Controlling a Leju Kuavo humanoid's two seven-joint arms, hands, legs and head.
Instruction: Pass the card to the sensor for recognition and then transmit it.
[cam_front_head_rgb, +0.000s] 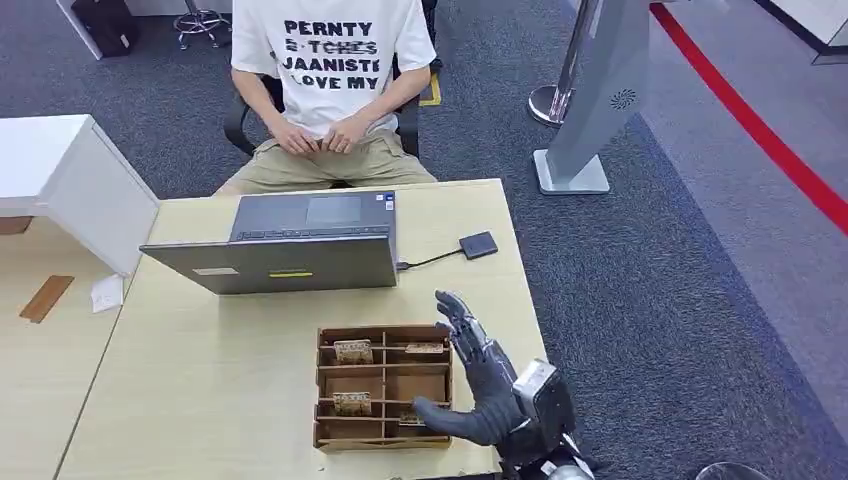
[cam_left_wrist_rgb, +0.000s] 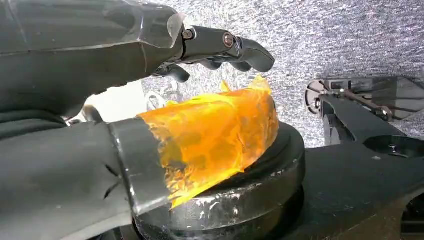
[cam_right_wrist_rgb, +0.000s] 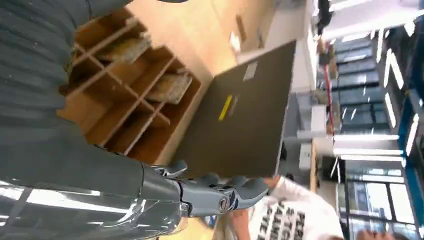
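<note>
A wooden divided box (cam_front_head_rgb: 384, 371) stands near the table's front edge, with brown cards (cam_front_head_rgb: 353, 351) lying in several of its compartments. The small black square sensor (cam_front_head_rgb: 478, 245) lies on the table beyond it, wired to the laptop. My right hand (cam_front_head_rgb: 478, 385) hovers over the box's right side, fingers stretched forward and thumb spread above the near right compartments, holding nothing. In the right wrist view the box (cam_right_wrist_rgb: 125, 105) and its cards (cam_right_wrist_rgb: 170, 87) lie beside the fingers (cam_right_wrist_rgb: 220, 196). My left hand (cam_left_wrist_rgb: 75, 55) hangs over grey carpet, fingers (cam_left_wrist_rgb: 240, 50) apart, orange tape on the thumb.
An open grey laptop (cam_front_head_rgb: 290, 250) stands behind the box, its lid facing me. A person sits beyond the table with hands in their lap (cam_front_head_rgb: 320, 135). A white cabinet (cam_front_head_rgb: 70, 180) is at the left, a grey kiosk stand (cam_front_head_rgb: 590, 110) on the carpet to the right.
</note>
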